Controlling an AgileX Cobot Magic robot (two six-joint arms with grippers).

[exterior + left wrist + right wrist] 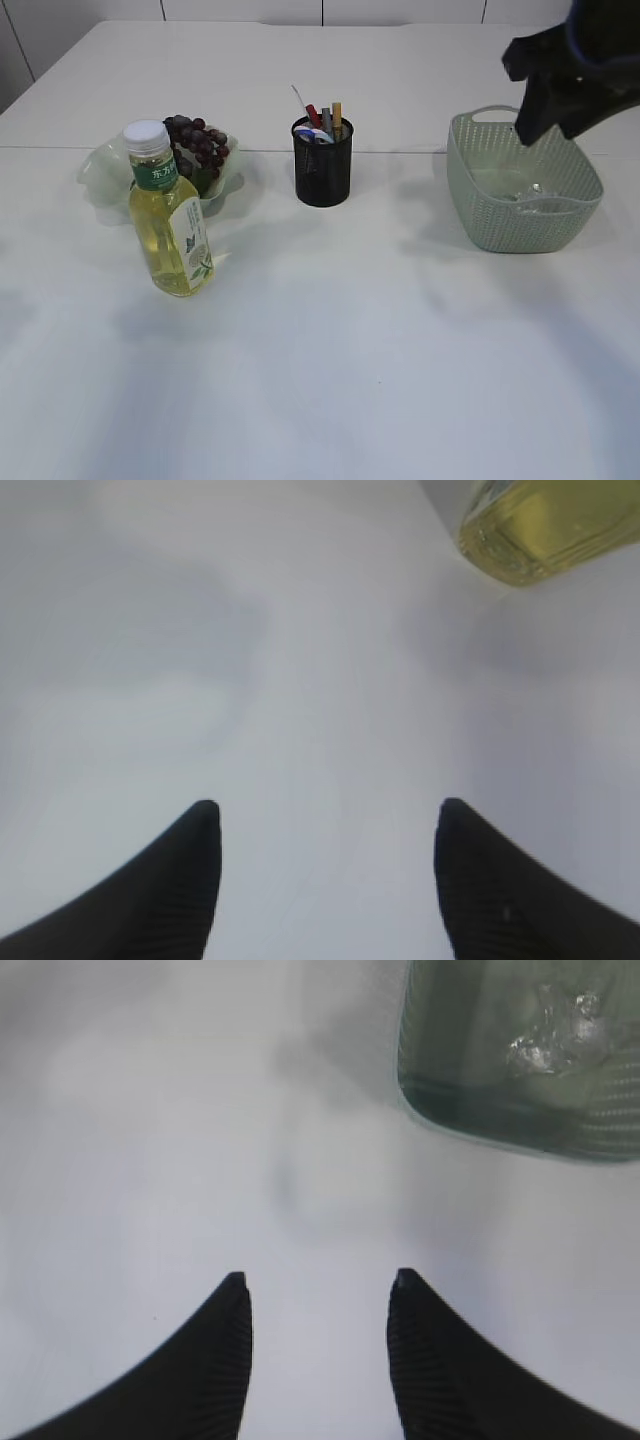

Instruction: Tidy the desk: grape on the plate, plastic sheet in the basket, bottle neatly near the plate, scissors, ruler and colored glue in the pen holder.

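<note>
A bottle of yellow drink [170,210] with a white cap stands upright in front of the pale green plate [100,175], which holds a dark grape bunch [198,145]. The black mesh pen holder [322,165] holds scissors, ruler and colored sticks. The green basket [520,190] holds a crumpled clear plastic sheet [530,195], also in the right wrist view [555,1030]. My right gripper [318,1282] is open and empty above bare table left of the basket [520,1070]. My left gripper [328,812] is open and empty over the table, the bottle's base [545,530] at upper right.
The right arm [575,65] hangs dark above the basket's far rim at the upper right. The white table stretches wide in front of the objects, with a seam line running across behind the pen holder.
</note>
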